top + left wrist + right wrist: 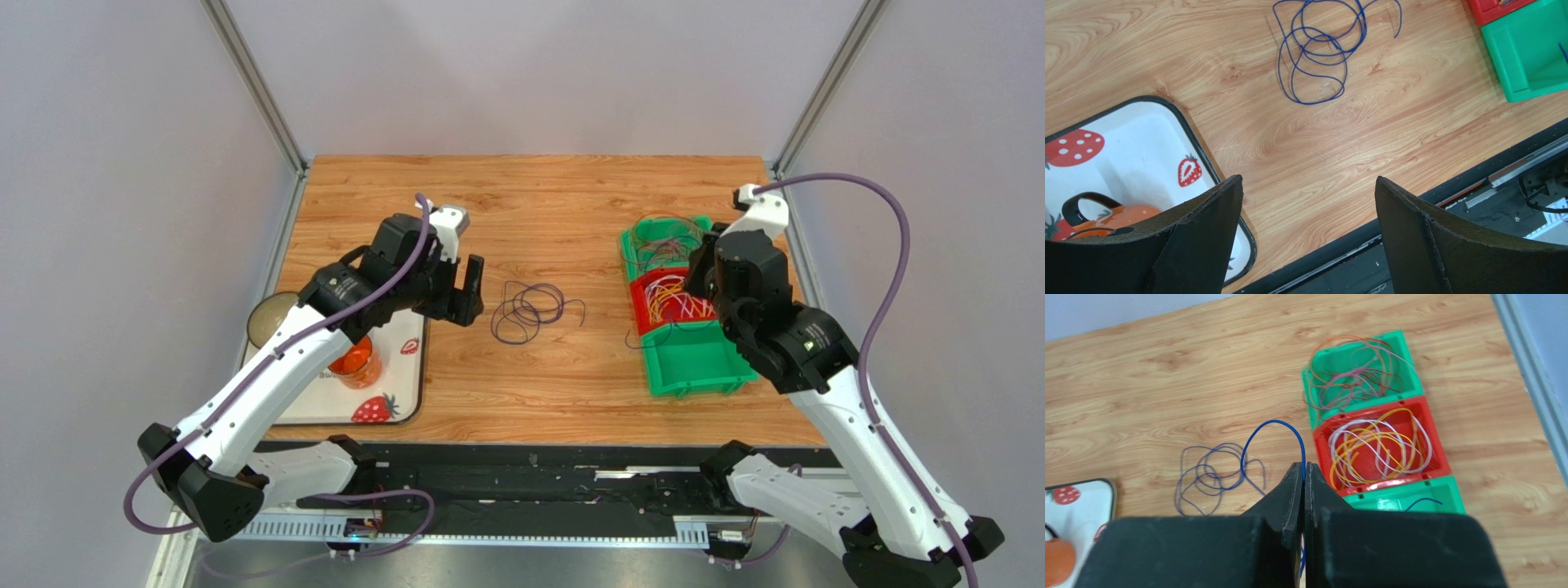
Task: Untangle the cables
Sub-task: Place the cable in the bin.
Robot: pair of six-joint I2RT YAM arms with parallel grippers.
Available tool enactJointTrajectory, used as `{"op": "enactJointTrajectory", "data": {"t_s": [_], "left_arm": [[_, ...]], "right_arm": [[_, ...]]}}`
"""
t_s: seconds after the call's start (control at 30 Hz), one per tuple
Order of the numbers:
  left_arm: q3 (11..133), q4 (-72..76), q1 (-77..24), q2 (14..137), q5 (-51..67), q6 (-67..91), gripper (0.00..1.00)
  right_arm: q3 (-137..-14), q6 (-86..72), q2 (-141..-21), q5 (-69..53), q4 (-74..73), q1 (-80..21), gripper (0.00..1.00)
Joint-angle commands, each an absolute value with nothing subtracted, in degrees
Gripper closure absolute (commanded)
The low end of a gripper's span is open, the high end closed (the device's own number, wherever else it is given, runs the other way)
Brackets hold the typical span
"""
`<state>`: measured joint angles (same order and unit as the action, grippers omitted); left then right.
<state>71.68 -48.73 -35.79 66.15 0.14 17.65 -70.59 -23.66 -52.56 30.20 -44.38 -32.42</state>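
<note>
Lower end of the blue cable (1275, 421) out of sight inside the right end effector (1303, 470)

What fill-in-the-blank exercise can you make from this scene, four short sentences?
1. The left gripper is ___, holding nothing.
2. The right gripper is ___ on a thin cable.
3. The bin holding orange and white cables is ___.
4. The tray is printed with ___.

Missing words: open; shut; red; strawberries.
</note>
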Motion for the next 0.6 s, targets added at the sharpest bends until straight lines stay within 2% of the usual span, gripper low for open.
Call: {"op": "enactJointTrajectory", "data": {"t_s": [0.0,0.17,0.57], "left_arm": [[71.0,-47.4,-35.5,64.2,-0.8,16.2,0.14],[69.7,-47.3,-35.5,63.6,-1.7,15.9,0.14],[68.7,-46.9,-35.6,63.1,-1.8,16.3,0.15]], "right_arm": [[-67.4,-27.7,-48.4,39.9,-47.9,-32.2,1.00],[-63.9,-31.5,-45.4,42.1,-50.3,-32.0,1.00],[-55.7,-39.0,-46.6,51.7,-52.6,-31.5,1.00]]}}
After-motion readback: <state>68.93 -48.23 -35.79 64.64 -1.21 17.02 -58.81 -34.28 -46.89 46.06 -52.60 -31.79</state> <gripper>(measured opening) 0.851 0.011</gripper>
